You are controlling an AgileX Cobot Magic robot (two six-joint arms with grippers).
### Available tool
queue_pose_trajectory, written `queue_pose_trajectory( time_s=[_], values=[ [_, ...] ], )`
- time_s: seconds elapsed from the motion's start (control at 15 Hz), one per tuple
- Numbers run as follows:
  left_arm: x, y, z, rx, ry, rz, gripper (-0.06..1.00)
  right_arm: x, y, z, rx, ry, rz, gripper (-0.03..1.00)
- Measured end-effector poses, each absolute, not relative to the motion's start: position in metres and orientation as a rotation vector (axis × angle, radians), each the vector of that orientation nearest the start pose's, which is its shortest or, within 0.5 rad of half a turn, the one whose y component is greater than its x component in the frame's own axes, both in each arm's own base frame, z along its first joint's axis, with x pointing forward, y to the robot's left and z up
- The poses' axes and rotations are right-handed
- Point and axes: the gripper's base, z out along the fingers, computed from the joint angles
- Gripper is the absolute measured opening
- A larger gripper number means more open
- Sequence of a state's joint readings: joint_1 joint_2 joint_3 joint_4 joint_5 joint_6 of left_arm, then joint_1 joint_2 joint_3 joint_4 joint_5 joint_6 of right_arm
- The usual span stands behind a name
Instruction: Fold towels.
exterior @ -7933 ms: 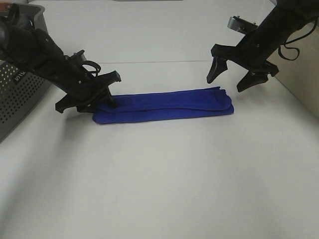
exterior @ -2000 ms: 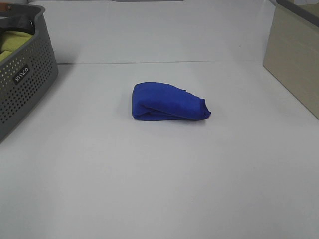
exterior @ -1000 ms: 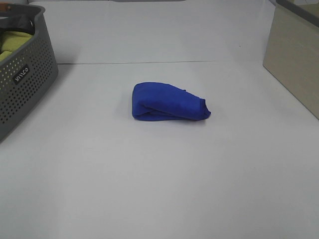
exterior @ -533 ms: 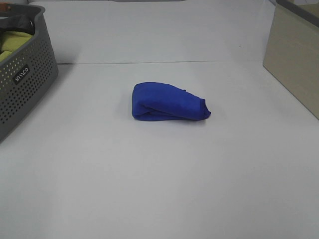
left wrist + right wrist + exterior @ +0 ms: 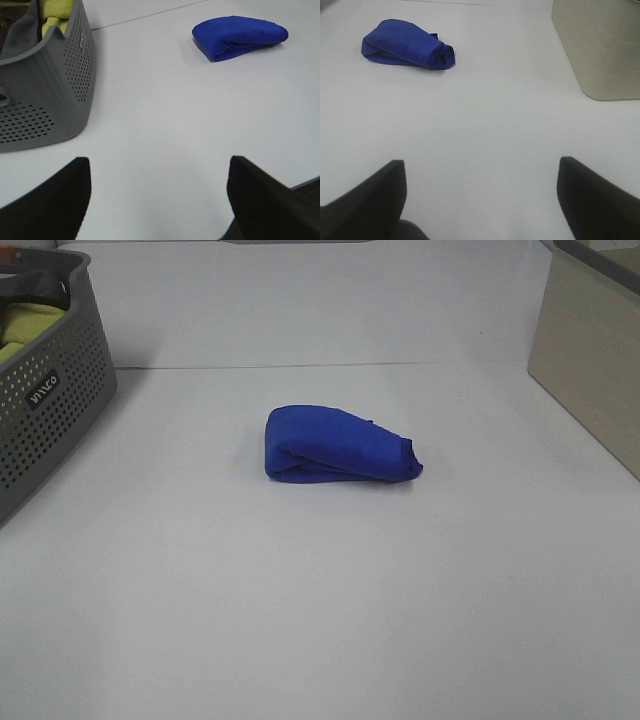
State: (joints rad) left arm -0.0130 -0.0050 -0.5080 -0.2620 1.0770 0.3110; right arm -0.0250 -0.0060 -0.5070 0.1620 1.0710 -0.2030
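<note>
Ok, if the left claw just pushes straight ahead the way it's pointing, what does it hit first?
Probably nothing soon: the open left claw faces bare table. The grey basket sits off to one side, the folded blue towel further off to the other. Depth is uncertain.

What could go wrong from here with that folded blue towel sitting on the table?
1. The blue towel is folded into a puffy, uneven bundle with one end bulging, so it might spring open, as nothing holds it.
2. Both grippers, left and right, are open and well away from it, so any re-grasp may pinch only the top layer and undo the fold.
</note>
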Motion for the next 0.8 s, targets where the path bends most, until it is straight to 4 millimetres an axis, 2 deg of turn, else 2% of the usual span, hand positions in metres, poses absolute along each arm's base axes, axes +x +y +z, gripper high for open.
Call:
queue_pose_trajectory(
  time_s=[0.8],
  values=[
    [-0.0088,-0.0207,0.2798,0.343,1.995,-0.126,0.72,-0.0073,0.0132,0.2792,-0.190,2.022,0.051,0.78]
  ],
)
